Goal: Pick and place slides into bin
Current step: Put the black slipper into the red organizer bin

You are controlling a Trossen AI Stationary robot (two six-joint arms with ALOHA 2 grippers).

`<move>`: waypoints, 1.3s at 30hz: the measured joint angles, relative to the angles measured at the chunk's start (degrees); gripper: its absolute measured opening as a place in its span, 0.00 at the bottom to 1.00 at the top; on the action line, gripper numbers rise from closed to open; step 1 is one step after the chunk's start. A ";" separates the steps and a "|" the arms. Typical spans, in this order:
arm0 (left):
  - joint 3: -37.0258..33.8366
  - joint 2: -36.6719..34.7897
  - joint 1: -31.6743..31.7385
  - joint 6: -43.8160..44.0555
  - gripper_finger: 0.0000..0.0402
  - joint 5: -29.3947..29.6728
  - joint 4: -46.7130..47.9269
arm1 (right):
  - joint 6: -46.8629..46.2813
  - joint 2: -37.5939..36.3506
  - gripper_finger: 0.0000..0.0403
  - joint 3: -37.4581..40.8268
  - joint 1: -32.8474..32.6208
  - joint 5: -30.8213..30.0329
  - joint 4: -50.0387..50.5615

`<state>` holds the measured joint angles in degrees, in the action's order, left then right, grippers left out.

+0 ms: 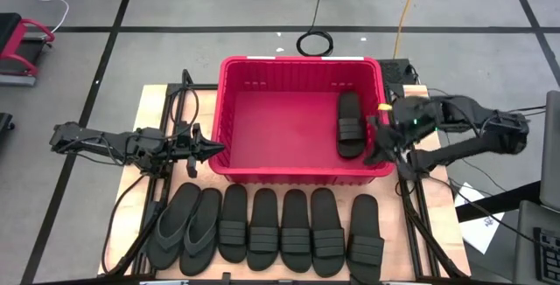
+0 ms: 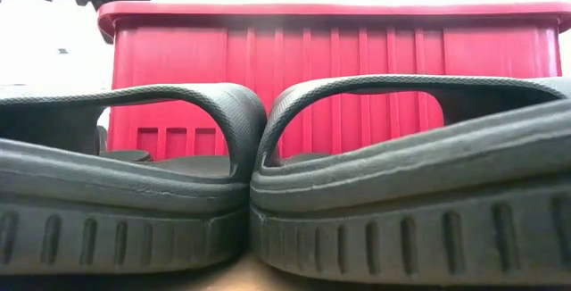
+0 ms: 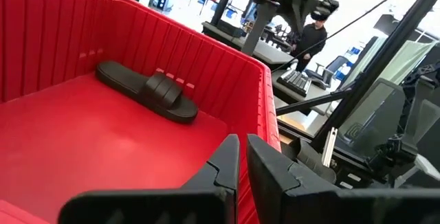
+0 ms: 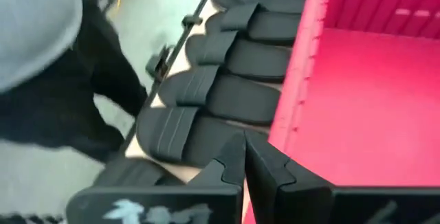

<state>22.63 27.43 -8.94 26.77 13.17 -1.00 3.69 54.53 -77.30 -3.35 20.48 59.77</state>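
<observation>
Your right gripper [image 1: 378,152] sits closed and empty over the bin [image 1: 229,119] rim; one slide [image 1: 350,124] lies inside. Left gripper [image 1: 215,150] closed.

No text, label, brand, number or sign can be read in any view; the red bin [image 1: 300,119] has plain walls and rim; the black slides [image 1: 294,226] in front of it carry only ribbing, no legible marking.
</observation>
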 joint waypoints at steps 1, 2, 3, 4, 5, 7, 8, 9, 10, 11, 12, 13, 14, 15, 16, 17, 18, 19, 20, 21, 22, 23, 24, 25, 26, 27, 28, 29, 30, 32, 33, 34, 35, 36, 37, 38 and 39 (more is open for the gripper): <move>0.00 0.00 0.00 0.36 0.06 0.02 0.03 | -0.02 0.52 0.00 0.00 -2.48 -1.76 0.46; 0.00 -0.01 0.01 0.41 0.06 0.02 0.03 | -0.19 1.15 0.00 0.00 -4.80 -3.21 1.14; 0.00 -0.01 0.01 0.42 0.06 0.02 0.03 | -0.77 1.89 0.00 0.00 -6.86 -4.08 1.84; 0.00 0.01 -0.01 0.43 0.06 0.02 0.03 | -1.88 2.67 0.00 0.00 -8.57 -4.60 2.65; 0.00 0.00 0.00 0.45 0.06 0.02 0.03 | -3.23 3.36 0.00 0.01 -10.26 -5.23 3.47; 0.00 -0.01 0.01 0.54 0.06 0.04 0.03 | -5.95 4.53 0.00 0.02 -13.10 -5.32 4.64; 0.00 -0.01 0.01 0.56 0.06 0.04 0.03 | -7.21 4.99 0.00 0.02 -14.64 -4.90 5.11; 0.00 0.01 0.00 0.56 0.06 0.04 0.03 | -8.22 5.50 0.00 0.02 -16.02 -3.85 5.70; 0.00 0.00 0.01 0.56 0.06 0.05 0.03 | -9.32 6.02 0.00 0.02 -17.47 -2.84 6.31; 0.00 -0.01 0.01 0.56 0.06 0.06 0.03 | -10.57 6.49 0.00 0.02 -18.79 -2.09 7.08; 0.00 -0.01 0.01 0.56 0.06 0.07 0.03 | -11.90 6.88 0.00 0.02 -20.13 -1.88 7.73; 0.00 0.01 0.01 0.56 0.06 0.07 0.03 | -13.24 7.25 0.00 0.02 -21.52 -1.61 8.18; 0.00 0.00 0.00 0.54 0.06 0.07 0.03 | -14.43 7.65 0.00 0.02 -22.84 -0.90 8.40; 0.00 -0.01 0.01 0.40 0.06 0.09 0.09 | -15.49 8.19 0.00 0.02 -24.33 -0.64 8.22; 0.00 -0.01 0.01 0.31 0.06 0.09 0.32 | -16.42 8.86 0.00 0.02 -25.73 0.09 7.86; 0.02 -0.01 0.01 0.17 0.06 0.11 0.86 | -17.10 9.63 0.00 0.02 -27.11 1.02 7.40; 0.02 -0.01 -0.01 0.19 0.06 0.13 1.48 | -17.60 10.43 0.00 0.02 -28.43 1.73 7.07; 0.02 0.01 0.01 0.37 0.06 0.15 2.06 | -17.98 11.17 0.00 0.02 -29.72 2.25 7.12; 0.02 0.01 0.01 0.44 0.06 0.15 2.68 | -18.25 11.88 0.00 0.02 -30.84 2.23 7.18; 0.02 0.00 0.00 0.65 0.06 0.15 3.18 | -18.53 12.55 0.00 0.02 -31.86 2.19 7.21; 0.02 0.01 0.00 0.77 0.06 0.08 3.54 | -18.93 13.25 0.00 0.04 -32.69 2.19 7.11; 0.02 -0.01 0.01 0.78 0.06 -0.24 3.90 | -19.48 13.87 0.00 0.24 -33.23 2.18 6.90; 0.02 0.00 0.00 0.78 0.06 -0.76 4.13 | -20.16 14.42 0.00 0.63 -33.57 2.11 6.73; 0.02 0.01 0.01 0.80 0.06 -1.06 4.29 | -21.14 14.80 0.00 1.30 -33.79 2.06 6.10; 0.02 0.01 -0.03 0.80 0.06 -1.12 4.35 | -22.40 15.02 0.00 2.18 -33.95 2.12 5.00; 0.02 0.01 -0.01 0.78 0.06 -1.16 4.32 | -23.88 15.13 0.00 3.26 -34.18 2.13 3.37; 0.02 -0.01 -0.01 0.78 0.06 -1.16 4.32 | -25.64 15.16 0.00 4.77 -34.36 2.13 1.10; 0.02 -0.01 -0.01 0.78 0.06 -1.16 4.31 | -27.39 15.16 0.00 6.40 -34.62 2.25 -1.45; 0.02 -0.01 -0.01 0.78 0.06 -1.16 4.31 | -29.07 15.16 0.00 8.16 -34.86 2.49 -3.90; 0.02 -0.01 -0.01 0.78 0.06 -1.17 4.31 | -31.56 14.88 0.00 11.96 -35.42 4.41 -8.54; 0.02 -0.01 -0.01 0.78 0.06 -1.26 4.31 | -33.00 14.70 0.00 13.96 -35.67 5.25 -11.18; 0.02 -0.01 0.00 0.78 0.06 -1.67 4.31 | -34.55 14.49 0.00 15.81 -35.95 5.41 -13.89; 0.02 -0.04 0.01 0.76 0.06 -2.29 4.31 | -35.75 14.26 0.00 17.79 -36.27 5.32 -16.86; 0.02 -0.06 0.00 0.52 0.06 -2.87 4.31 | -36.66 14.00 0.00 19.57 -36.57 5.06 -19.91; 0.02 -0.06 -0.01 0.27 0.06 -3.43 4.32 | -37.54 13.74 0.00 21.44 -36.75 4.91 -22.98; 0.02 -0.06 -0.01 0.02 0.06 -3.97 4.36 | -38.43 13.58 0.00 23.29 -36.88 4.86 -26.20; 0.02 -0.06 -0.01 -0.05 0.06 -4.27 4.44 | -39.47 13.54 0.00 25.03 -36.90 4.91 -29.48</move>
<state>22.65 27.38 -8.95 26.72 8.90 3.44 -35.78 68.07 -52.27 -40.25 25.40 30.28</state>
